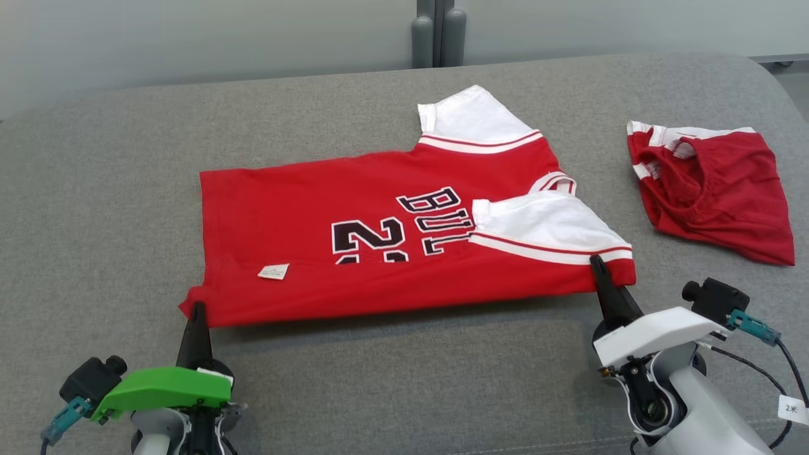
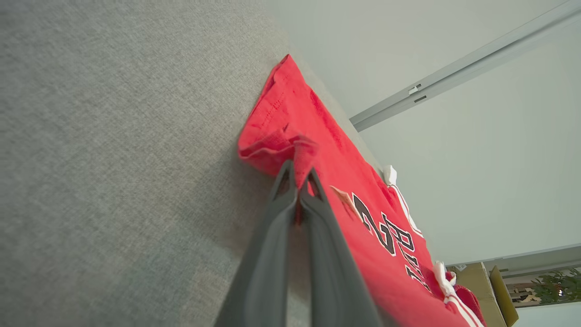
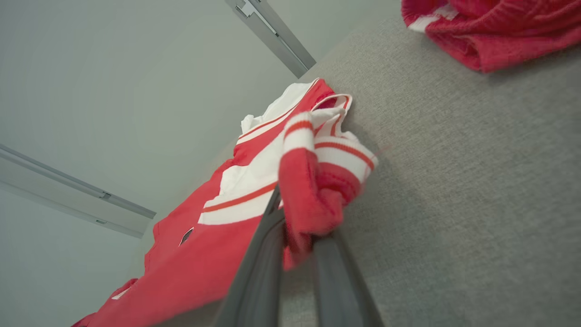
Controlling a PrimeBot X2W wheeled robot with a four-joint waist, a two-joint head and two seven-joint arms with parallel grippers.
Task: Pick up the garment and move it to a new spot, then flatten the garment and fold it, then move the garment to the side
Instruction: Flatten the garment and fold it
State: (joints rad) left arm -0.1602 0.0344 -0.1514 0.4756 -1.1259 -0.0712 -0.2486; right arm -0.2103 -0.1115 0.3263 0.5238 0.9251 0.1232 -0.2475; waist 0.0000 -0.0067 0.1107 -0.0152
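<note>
The garment (image 1: 379, 240) is a red jersey with white sleeves and black lettering, lying partly folded on the grey surface, its near edge lifted. My left gripper (image 1: 197, 309) is shut on the garment's near left hem corner (image 2: 290, 150). My right gripper (image 1: 597, 265) is shut on the near right corner by the striped sleeve. In the right wrist view the red and white cloth (image 3: 313, 181) bunches between the two dark fingers (image 3: 258, 268). In the left wrist view the fingers (image 2: 281, 213) pinch a red fold.
A second red and white garment (image 1: 714, 189) lies crumpled at the right of the grey cushion (image 1: 95, 208). A pale wall and a grey post (image 1: 438, 31) stand behind. A cardboard box (image 2: 481, 281) shows far off in the left wrist view.
</note>
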